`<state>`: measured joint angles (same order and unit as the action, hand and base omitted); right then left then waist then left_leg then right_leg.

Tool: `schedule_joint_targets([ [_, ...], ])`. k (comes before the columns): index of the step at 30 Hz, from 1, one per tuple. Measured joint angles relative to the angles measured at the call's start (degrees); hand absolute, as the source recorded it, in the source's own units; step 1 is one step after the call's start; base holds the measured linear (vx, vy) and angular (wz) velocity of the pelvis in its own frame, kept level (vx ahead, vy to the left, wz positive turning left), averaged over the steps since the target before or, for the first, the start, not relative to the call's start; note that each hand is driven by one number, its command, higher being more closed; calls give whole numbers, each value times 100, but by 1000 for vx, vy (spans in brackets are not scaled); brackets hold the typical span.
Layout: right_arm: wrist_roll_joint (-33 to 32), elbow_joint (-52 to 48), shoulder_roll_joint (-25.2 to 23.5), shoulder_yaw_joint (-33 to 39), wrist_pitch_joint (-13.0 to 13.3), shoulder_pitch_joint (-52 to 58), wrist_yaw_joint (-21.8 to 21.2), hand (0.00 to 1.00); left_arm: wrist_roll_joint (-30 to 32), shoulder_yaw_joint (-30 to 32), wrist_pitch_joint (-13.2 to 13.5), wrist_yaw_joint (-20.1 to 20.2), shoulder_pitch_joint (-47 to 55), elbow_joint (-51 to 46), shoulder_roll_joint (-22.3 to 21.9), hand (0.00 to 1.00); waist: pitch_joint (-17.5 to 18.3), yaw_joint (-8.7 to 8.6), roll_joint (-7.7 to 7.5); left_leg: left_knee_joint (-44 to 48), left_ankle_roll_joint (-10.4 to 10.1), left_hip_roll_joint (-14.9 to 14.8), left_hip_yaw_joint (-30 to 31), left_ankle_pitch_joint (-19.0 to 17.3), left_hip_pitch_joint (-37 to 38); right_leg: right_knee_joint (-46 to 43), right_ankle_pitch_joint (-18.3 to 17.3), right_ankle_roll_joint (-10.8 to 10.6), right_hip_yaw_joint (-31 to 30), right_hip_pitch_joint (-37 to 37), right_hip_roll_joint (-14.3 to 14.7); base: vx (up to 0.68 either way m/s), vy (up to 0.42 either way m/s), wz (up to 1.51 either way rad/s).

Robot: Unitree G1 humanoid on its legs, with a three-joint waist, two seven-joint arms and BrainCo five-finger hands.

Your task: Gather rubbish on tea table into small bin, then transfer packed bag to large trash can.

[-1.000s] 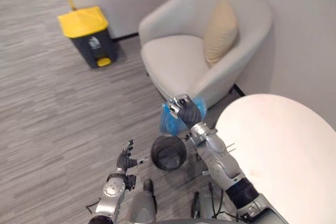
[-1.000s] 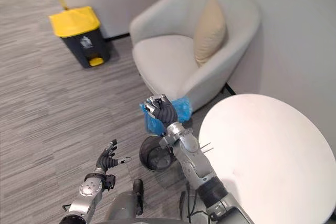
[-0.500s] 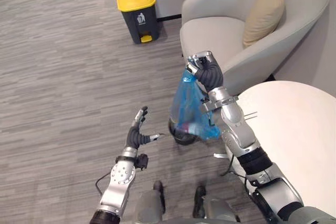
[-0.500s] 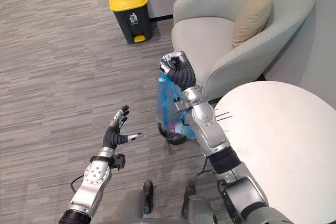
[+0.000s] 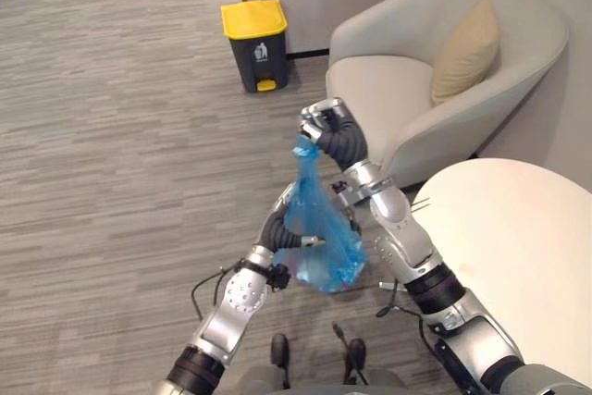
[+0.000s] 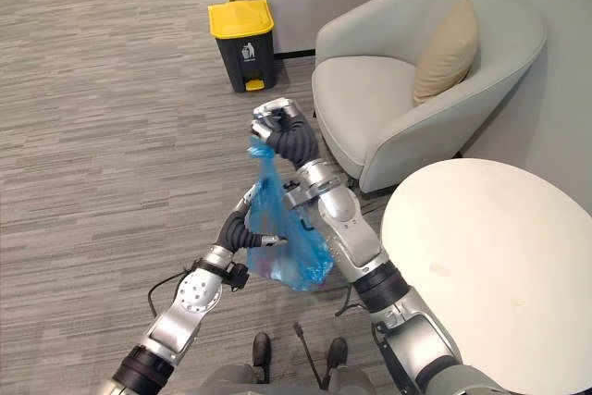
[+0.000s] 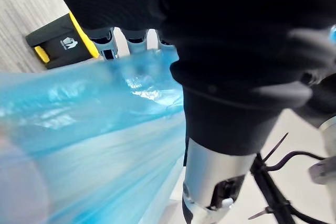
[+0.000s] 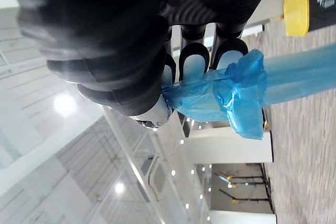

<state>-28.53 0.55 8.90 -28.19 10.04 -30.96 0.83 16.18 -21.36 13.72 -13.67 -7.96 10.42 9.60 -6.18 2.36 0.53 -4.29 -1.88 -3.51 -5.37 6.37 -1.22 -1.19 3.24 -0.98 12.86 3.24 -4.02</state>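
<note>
Gripping: right robot hand [image 5: 331,131], curled round the bunched neck of one crinkly translucent blue bag [image 5: 319,238], mid-frame.
Left robot hand [image 6: 239,227]: fingers straight against the bag.
Trash can [image 5: 254,30]: one, boxy, yellow-lidded, upper left.

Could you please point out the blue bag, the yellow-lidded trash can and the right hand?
blue bag [image 5: 319,242], left eye view, bulging lower part.
yellow-lidded trash can [image 5: 252,18], left eye view, lid.
right hand [image 5: 340,141], left eye view, ribbed back.
</note>
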Motion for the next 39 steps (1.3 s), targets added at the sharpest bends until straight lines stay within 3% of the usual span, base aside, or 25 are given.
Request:
schedule_joint_targets([
  [7,-418,-140,-65,-807,-94,-18,6,100,186,78,-213,-558,-482,474,-45,0,106,11,-80,-96,-75,-146,-44,31,66,60,59,87,-56,-11,166,-26,-10,-6],
  [8,-536,-143,-76,-990,-164,-54,7,100,187,67,-220,-641,-571,498,-50,100,117,12,-98,-96,-96,-166,-43,45,67,70,65,96,-58,-13,202,0,0,0],
  [14,-683,-142,-182,-1180,-167,-494,30,100,180,-43,-226,-770,-1009,713,-75,100,125,27,-111,-98,-179,-254,-40,86,75,140,119,177,-59,-50,316,-16,-5,-1],
  [21,-657,-141,-402,-1585,-160,-775,38,100,7,-457,-452,-750,-1170,1234,-227,100,146,17,-138,-103,-220,-353,-40,103,100,246,127,191,-64,-106,432,-3,-1,-1],
  [27,-246,2,-410,-1574,-152,-774,12,100,-383,-523,-475,-630,-1170,1250,-277,100,146,0,-138,-106,-220,-356,-40,105,100,247,125,190,-65,-106,434,-3,5,0],
  [28,-169,63,-412,-1574,-151,-767,6,0,-461,-523,-475,-625,-1170,1244,-279,100,146,-1,-138,-106,-220,-354,-39,105,100,247,125,190,-65,-106,432,-13,35,1],
  [36,701,282,-410,-1233,-152,-103,-103,0,-963,-421,-462,-510,-1031,925,-305,100,169,-7,-174,-116,-195,-348,-40,123,100,252,124,188,-66,-108,415,-1,5,0],
  [39,1433,307,-385,-847,-150,260,-76,0,-1110,-170,-453,-508,-706,725,-392,100,198,-24,-221,-121,-196,-349,-44,121,101,261,123,186,-72,-108,414,0,0,0],
])
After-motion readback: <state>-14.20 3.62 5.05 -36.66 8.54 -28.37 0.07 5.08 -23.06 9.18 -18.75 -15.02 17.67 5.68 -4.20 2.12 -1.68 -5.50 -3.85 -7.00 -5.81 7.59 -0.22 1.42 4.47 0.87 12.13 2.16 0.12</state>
